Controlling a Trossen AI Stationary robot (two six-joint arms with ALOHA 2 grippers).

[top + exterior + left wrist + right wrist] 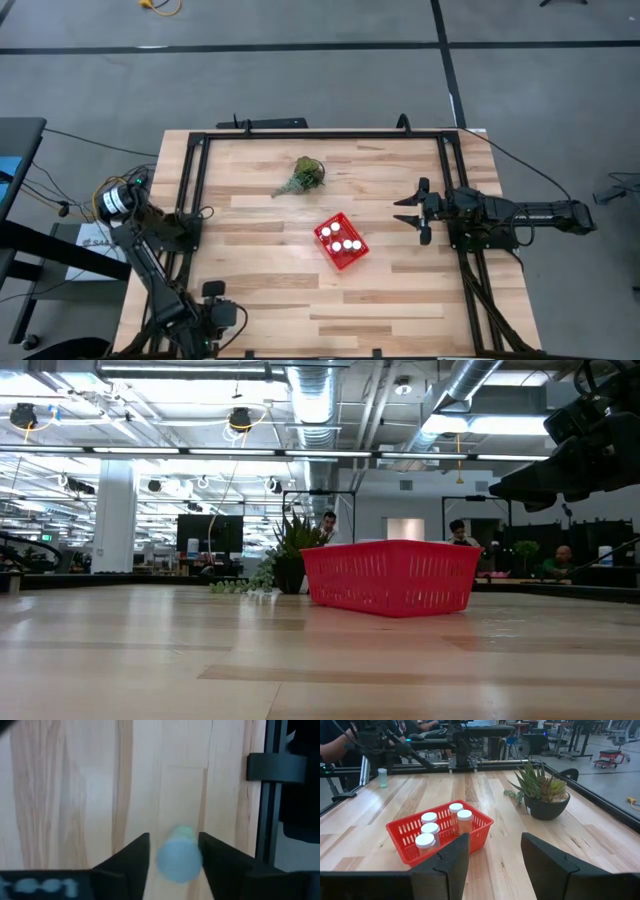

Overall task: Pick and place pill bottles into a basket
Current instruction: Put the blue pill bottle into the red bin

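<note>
At the lower left corner of the high view, the left gripper (212,312) sits over the near table edge. Its wrist view shows the two dark fingers (131,857) spread, with a pill bottle (179,858) standing between them; contact with the pads cannot be confirmed. Near the frame centre of the high view, the basket (329,255) rests on the table (400,290), holding five bottles (341,240) with white caps, all upright in the right wrist view. Right of the basket, well apart from it, the right gripper (418,212) hangs with its jaws partly open and holds nothing. Farther up, toward the upper centre, lies the green plant (304,175).
</note>
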